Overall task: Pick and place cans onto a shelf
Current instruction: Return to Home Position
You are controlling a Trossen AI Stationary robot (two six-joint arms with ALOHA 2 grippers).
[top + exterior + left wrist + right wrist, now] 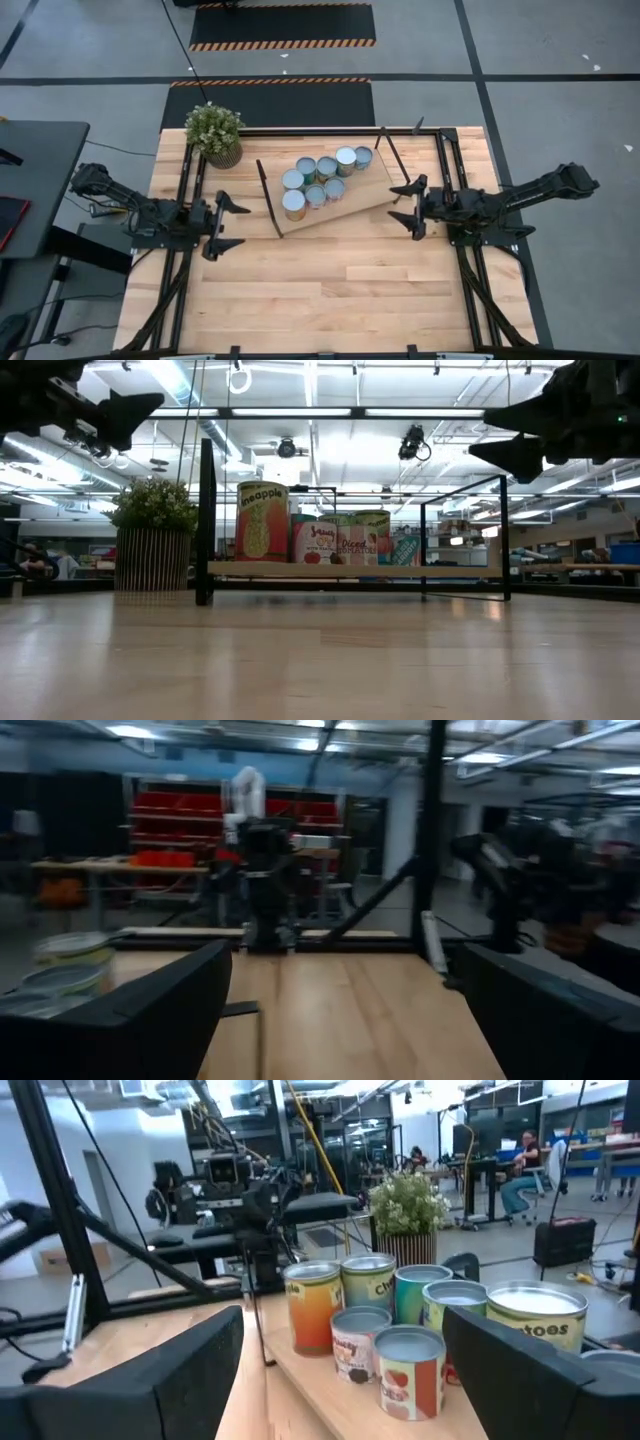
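The left gripper (232,225) is found over the left side of the bench (330,300), raised well off the surface. Its fingers are spread wide and nothing is held between them. The right gripper (408,206) is positioned likewise on the right, just beside the right-hand end of the shelf (372,190), with fingers parted and empty. No can is touched by either.

The shelf is set at a slant across the middle of the bench, near the potted plant (213,131). Eight cans (315,195) are counted on its board, all upright and packed close together in two rows toward the plant-side end. The other end of the board is left bare. No can is observed on the bench itself in any view.

The placing work is judged complete as far as can be seen. Only the parking of both arms is considered outstanding, and that appears well advanced.
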